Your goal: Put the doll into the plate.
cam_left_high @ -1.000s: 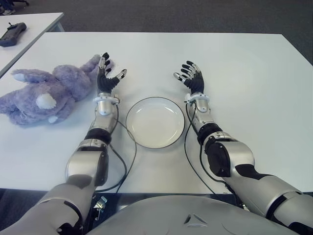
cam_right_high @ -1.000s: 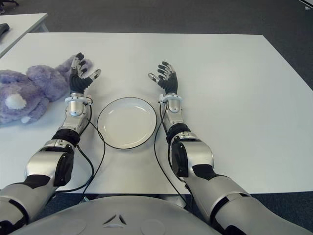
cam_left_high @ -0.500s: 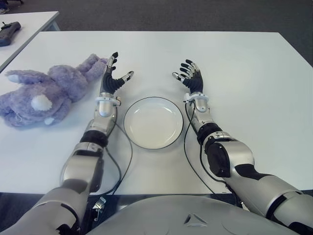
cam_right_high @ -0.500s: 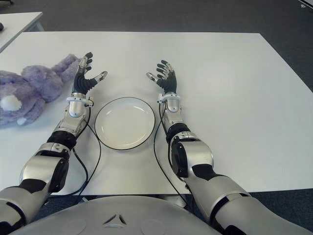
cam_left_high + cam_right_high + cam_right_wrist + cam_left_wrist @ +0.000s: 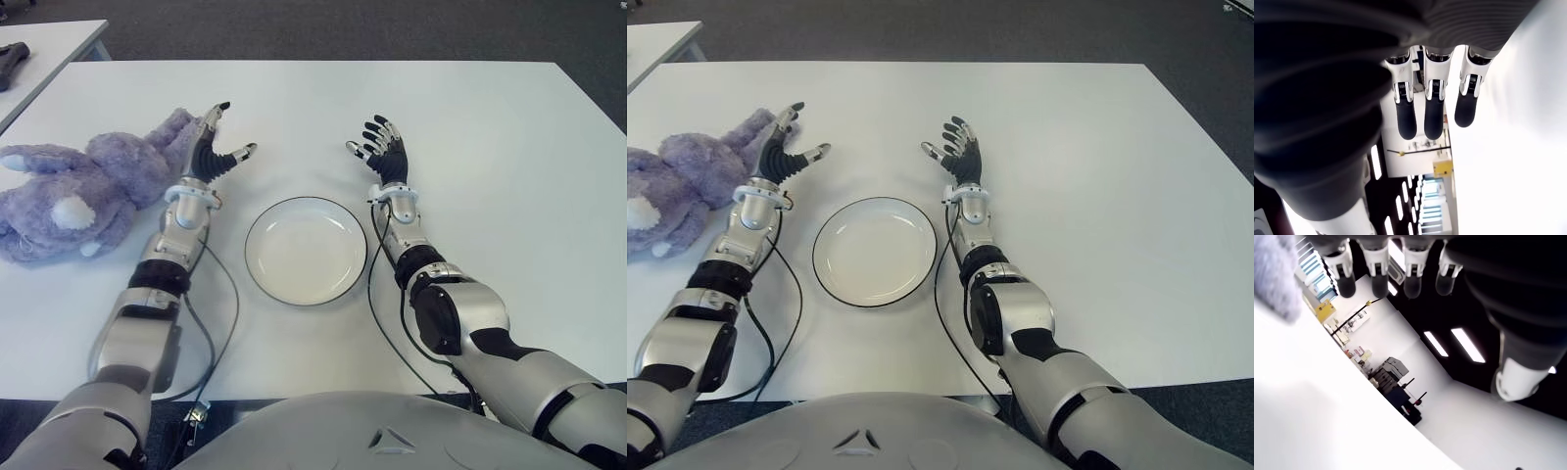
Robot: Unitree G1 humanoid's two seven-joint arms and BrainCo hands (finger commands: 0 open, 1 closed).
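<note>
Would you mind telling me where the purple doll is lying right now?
The doll lies on the white table at the robot's far left, right beside the open left hand and left of the plate.

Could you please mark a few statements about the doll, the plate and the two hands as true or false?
1. The purple doll lies inside the plate. False: it lies on the white table, off to the plate's left.
2. The plate holds nothing. True.
3. The left hand is shut on the doll. False: its fingers are spread, beside the doll's near edge, and it holds nothing.
4. The right hand is open, showing right of the plate and beyond it. True.
5. The plate sits between the two forearms. True.
</note>
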